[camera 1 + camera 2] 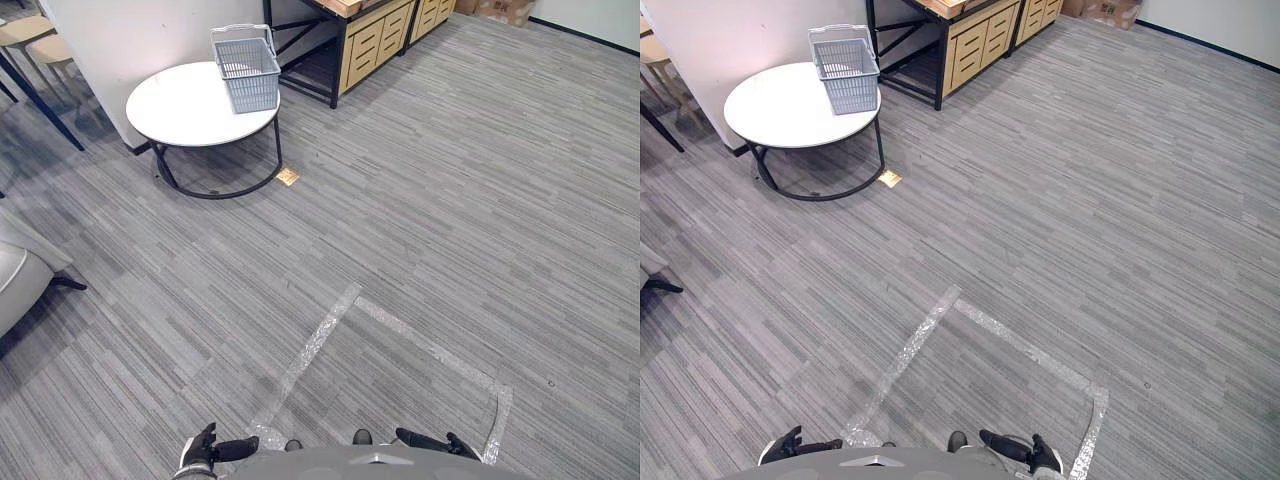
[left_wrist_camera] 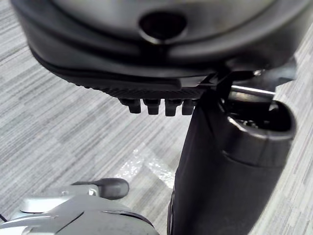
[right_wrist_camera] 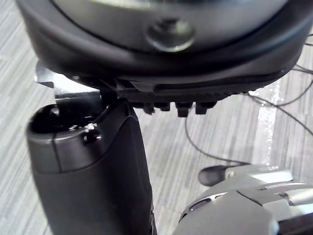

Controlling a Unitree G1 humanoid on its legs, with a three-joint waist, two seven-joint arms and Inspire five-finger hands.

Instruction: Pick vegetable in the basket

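Observation:
A grey mesh basket (image 1: 247, 70) with its handle up stands on the right side of a round white table (image 1: 180, 110) at the far left. Through its open top I see only grey mesh. My left hand (image 1: 205, 452) hangs low at the near edge of the floor, far from the table, fingers relaxed and holding nothing. My right hand (image 1: 440, 443) hangs at the same height to its right, also empty. In the wrist views, the left hand (image 2: 146, 63) and the right hand (image 3: 161, 63) show carpet beyond their fingertips.
A wooden drawer cabinet (image 1: 375, 40) on a black frame stands behind the table, beside a white partition (image 1: 130, 35). Stools (image 1: 35, 35) and a grey seat (image 1: 15, 280) are at the left. Clear tape lines (image 1: 330, 330) mark the grey carpet.

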